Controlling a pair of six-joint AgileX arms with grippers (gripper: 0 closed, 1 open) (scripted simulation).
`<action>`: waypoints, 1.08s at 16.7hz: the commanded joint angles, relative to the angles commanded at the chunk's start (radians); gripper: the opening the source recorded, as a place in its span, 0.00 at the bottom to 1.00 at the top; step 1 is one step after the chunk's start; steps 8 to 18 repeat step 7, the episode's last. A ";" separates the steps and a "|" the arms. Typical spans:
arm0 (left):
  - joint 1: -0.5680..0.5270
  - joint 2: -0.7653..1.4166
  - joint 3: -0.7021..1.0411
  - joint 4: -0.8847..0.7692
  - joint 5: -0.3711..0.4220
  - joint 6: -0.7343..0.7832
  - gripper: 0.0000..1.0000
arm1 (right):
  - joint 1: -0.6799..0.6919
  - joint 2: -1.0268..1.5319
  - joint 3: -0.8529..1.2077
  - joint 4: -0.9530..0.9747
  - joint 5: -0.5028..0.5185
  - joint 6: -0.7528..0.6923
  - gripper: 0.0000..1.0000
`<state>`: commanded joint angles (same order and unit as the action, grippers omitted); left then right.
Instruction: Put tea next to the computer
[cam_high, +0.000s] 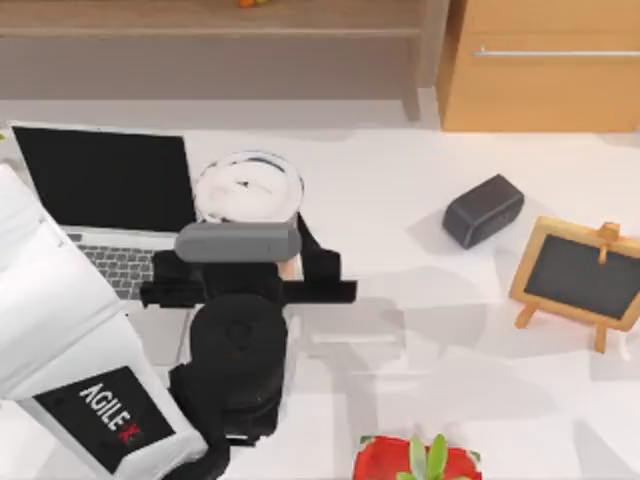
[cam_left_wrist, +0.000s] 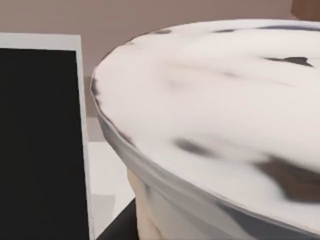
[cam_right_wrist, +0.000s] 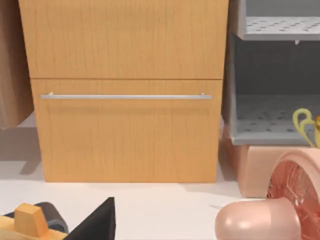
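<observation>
Plant (cam_high: 417, 462) at 6 o'clock on the desk (cam_high: 420, 270), untouched. Left claw (cam_high: 285, 262) just below centre-left, reaching toward the tea (cam_high: 248, 186); grip on the cup's tan body likely, but cannot tell, fingers hidden. Tea stands at 11 o'clock, just beside the computer (cam_high: 100, 180), lid upright. Risk: release while cup is off the desk would tip it onto the keyboard. Right arm parked.

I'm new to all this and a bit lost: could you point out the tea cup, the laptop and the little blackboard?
tea (cam_high: 247, 186): top view, middle of its white lid.
computer (cam_high: 105, 178): top view, its black screen.
blackboard easel (cam_high: 583, 277): top view, its dark slate.
</observation>
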<state>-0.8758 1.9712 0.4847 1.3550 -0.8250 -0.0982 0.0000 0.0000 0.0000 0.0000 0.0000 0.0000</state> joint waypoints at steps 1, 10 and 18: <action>0.000 0.000 0.000 0.000 0.000 0.000 0.98 | 0.000 0.000 0.000 0.000 0.000 0.000 1.00; 0.000 0.000 0.000 0.000 0.000 0.000 1.00 | 0.000 0.000 0.000 0.000 0.000 0.000 1.00; 0.000 0.000 0.000 0.000 0.000 0.000 1.00 | 0.000 0.000 0.000 0.000 0.000 0.000 1.00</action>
